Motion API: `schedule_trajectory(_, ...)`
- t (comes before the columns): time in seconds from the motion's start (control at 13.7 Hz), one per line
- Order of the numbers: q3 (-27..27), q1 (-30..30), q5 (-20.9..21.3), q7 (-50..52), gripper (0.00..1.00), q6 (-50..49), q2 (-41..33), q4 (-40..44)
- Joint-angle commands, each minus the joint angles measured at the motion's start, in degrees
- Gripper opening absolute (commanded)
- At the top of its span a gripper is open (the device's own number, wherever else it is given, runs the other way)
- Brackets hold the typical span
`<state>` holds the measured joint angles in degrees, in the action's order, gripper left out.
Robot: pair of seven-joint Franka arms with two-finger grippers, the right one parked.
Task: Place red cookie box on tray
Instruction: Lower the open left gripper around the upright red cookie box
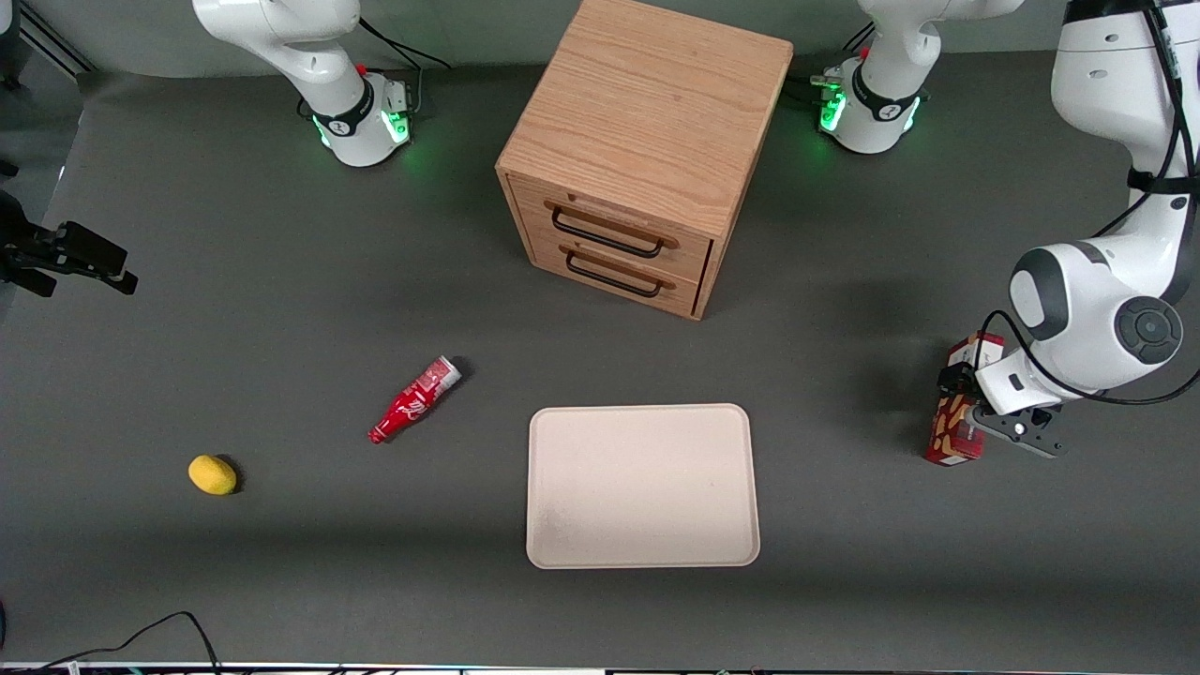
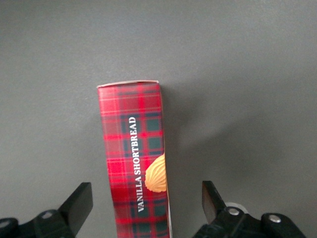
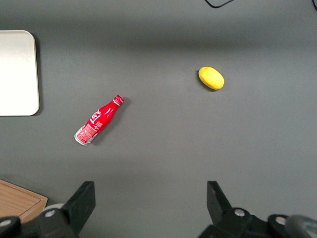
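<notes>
The red cookie box (image 1: pixel 956 427), a slim red tartan carton with cookie pictures, lies on the dark table toward the working arm's end. In the left wrist view the red cookie box (image 2: pixel 136 158) reads "VANILLA SHORTBREAD" and runs between the black fingers (image 2: pixel 77 206), with a gap on each side. My gripper (image 1: pixel 984 422) hovers right over the box and stands open (image 2: pixel 144 203), touching nothing. The cream-beige tray (image 1: pixel 642 486) lies flat and bare in the middle of the table, nearer the front camera than the cabinet.
A wooden two-drawer cabinet (image 1: pixel 637 150) stands at the table's middle, farther from the camera than the tray. A red soda bottle (image 1: pixel 413 400) and a yellow lemon (image 1: pixel 212 474) lie toward the parked arm's end.
</notes>
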<state>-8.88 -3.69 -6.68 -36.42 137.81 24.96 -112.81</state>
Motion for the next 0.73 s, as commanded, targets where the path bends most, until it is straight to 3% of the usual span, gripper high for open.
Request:
schedule_trajectory(0.0,-0.2,0.4,-2.6,-6.1,0.98,1.4,0.1,-0.9)
schedule_trajectory(0.29,-0.2,0.4,-4.4,-9.3,0.92,4.0,0.1,-2.8)
schedule_trajectory(0.44,-0.2,0.4,-4.4,-9.5,0.67,4.2,-0.1,-3.1)
schedule_trajectory(0.66,-0.2,0.4,-4.4,-10.5,0.1,3.7,-0.6,-3.0)
